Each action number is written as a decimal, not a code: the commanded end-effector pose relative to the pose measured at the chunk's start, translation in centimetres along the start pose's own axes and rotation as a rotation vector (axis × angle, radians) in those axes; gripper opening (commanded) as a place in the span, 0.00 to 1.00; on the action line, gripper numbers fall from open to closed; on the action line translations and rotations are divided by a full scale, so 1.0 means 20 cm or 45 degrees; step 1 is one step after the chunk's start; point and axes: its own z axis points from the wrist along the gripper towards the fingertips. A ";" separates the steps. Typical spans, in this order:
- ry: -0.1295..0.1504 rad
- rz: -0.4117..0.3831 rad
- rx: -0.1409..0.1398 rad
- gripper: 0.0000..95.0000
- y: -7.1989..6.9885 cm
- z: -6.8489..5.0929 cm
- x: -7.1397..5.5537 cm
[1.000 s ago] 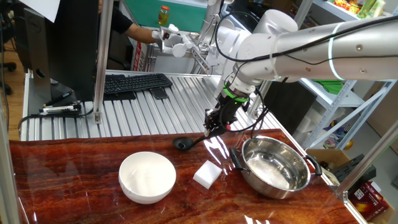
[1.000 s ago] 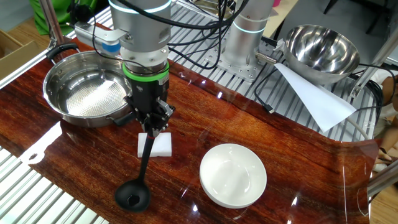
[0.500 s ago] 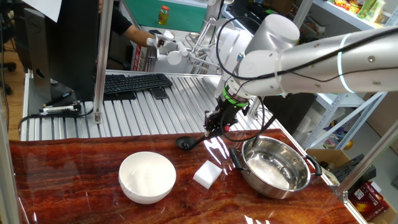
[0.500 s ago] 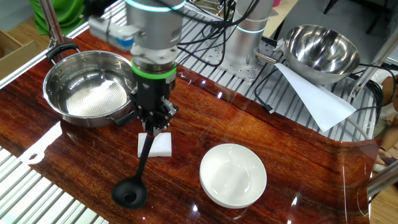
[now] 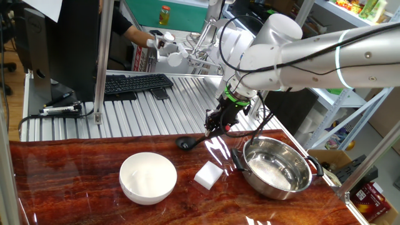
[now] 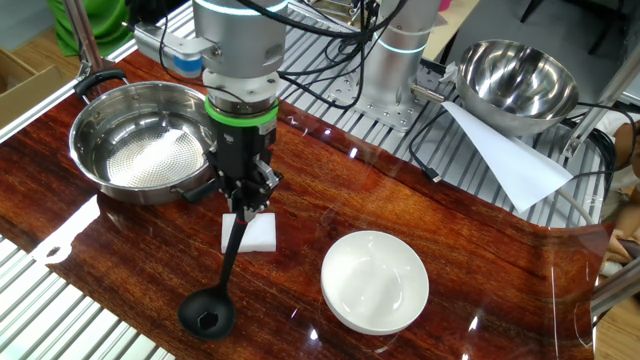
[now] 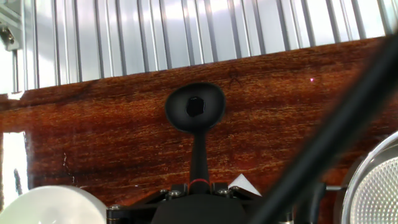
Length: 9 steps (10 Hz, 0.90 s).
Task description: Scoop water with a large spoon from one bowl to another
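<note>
One ladle in hand — my gripper [image 6: 247, 204] is clamped on the thin handle of the large spoon [image 6: 222, 283], whose round black cup hangs low over the glossy red-brown table [image 6: 420, 200]. Scooping has not begun, as I judge it: next the cup must swing into the shiny steel bowl [image 6: 135, 145], just beside my gripper, and dip under the water. White bowl [image 6: 375, 281] — smooth, thick-walled — waits beyond the white block [image 6: 260, 233].

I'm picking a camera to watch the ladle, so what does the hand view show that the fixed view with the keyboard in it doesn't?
Only the hand view looks straight down into the ladle's cup and shows the red mark on its handle. Only the keyboard-side fixed view shows the whole steel bowl, the whole white bowl, the keyboard and the arm. Both show the gripper shut on the ladle, the white block and the wooden table.
</note>
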 end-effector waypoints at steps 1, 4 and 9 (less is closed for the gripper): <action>0.028 0.020 -0.005 0.00 0.00 0.00 0.00; 0.054 0.043 -0.015 0.00 0.00 0.00 0.00; 0.100 0.045 -0.005 0.00 0.00 0.01 -0.02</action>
